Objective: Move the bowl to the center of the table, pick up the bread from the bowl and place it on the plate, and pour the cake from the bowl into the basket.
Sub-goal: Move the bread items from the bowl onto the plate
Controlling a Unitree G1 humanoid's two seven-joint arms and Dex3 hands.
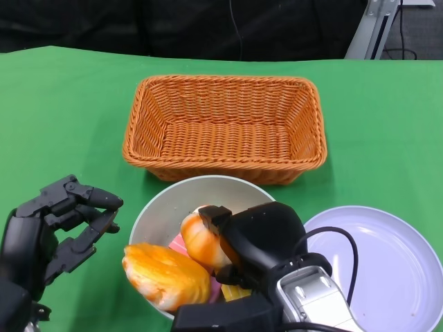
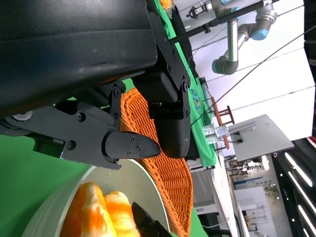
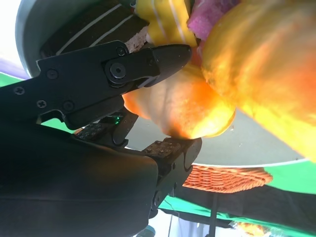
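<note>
Right robot hand [image 1: 239, 242] open around a bread roll in the bowl [image 1: 163, 204].

The roll [image 1: 201, 238] sits loose between its fingers [image 3: 168, 57], with a second bread [image 1: 166, 277] and cake slices [image 3: 163, 19] beside it. A good lift would go straight up, clear the rim, then cross to the plate [image 1: 394, 270] on the counter [image 1: 62, 111]. The left robot hand [image 1: 66, 221] waits closed and empty beside the bowl; the basket [image 1: 225, 124] stands behind.

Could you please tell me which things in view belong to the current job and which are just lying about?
Belonging to the job:
bowl
bread, between the right hand's open fingers
second bread
cake pieces
plate
basket
left hand, holding nothing

Lying about:
robot arm in the background
</note>
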